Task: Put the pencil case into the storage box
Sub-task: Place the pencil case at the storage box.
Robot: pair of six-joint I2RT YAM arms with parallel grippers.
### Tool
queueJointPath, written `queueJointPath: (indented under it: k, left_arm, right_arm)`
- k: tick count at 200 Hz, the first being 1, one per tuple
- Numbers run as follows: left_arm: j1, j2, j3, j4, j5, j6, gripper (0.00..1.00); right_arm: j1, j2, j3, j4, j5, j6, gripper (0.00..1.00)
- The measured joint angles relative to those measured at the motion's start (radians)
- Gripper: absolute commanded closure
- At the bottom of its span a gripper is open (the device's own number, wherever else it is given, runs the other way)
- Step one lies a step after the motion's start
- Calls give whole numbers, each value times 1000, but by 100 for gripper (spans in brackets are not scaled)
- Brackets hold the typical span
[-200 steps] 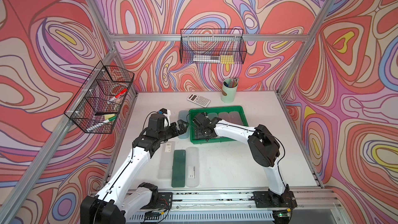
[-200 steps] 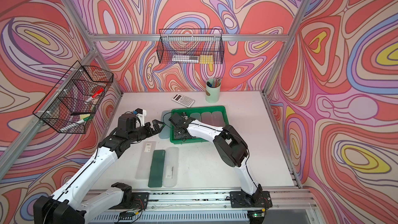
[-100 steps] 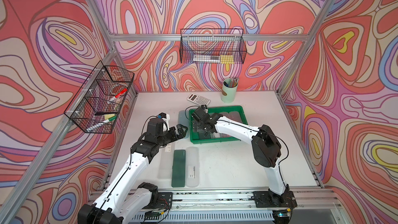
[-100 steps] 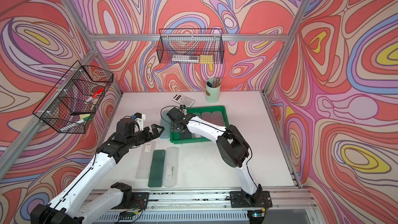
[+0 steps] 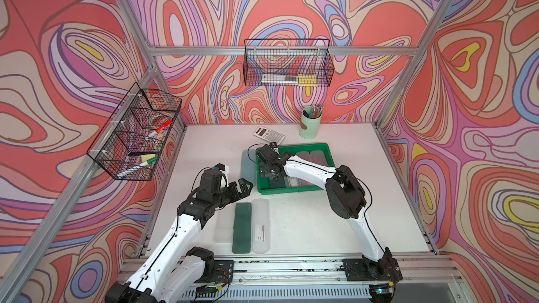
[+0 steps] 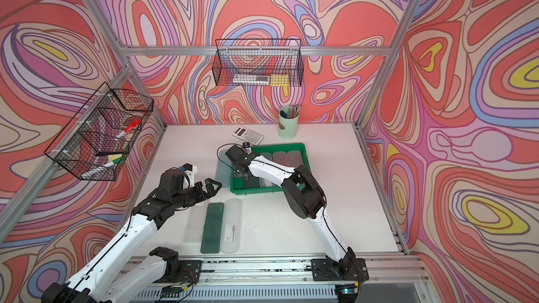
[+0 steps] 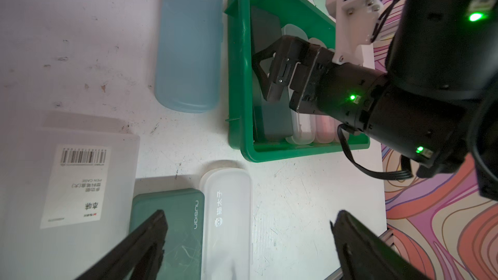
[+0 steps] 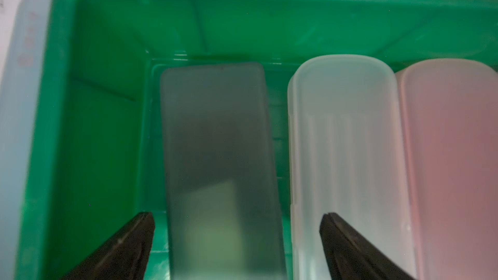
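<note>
Right wrist view, blurred: your right pincer (image 8: 237,214) gapes over the grey pencil case (image 8: 215,130) in the storage box (image 8: 94,49); likely stiff, slick, so pinch its long edges.

With the back wall at twelve, the table (image 5: 360,158) is bare at three o'clock of the storage box (image 5: 277,191). A blue case (image 7: 188,41) lies just beside its nine o'clock wall. A calculator (image 5: 268,135) and a cup (image 5: 310,126) stand near twelve, and a row of cases (image 5: 242,222) lies at seven. Inside, a narrow bare strip runs between the nine o'clock wall and a grey case (image 8: 218,157). The right arm (image 5: 309,170) crosses overhead.
</note>
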State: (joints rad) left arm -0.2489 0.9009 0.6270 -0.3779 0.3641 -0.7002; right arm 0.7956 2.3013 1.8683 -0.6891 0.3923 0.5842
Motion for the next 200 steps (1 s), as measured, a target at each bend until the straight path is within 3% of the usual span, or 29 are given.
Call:
queueJointPath:
  k: [124,149,200]
  left_arm:
    - [0,-10,-21,-2,11,-7,1]
    - [0,-11,-22,-30,12,-5,1]
    - [0,-45,-22,-162,3,-18,1]
  right_arm:
    - [-26,-31,-42,10,46,0,2]
    - [-27,-175,-147,18,22,13,2]
    - [-3,-654,-460,85,-71,98,2]
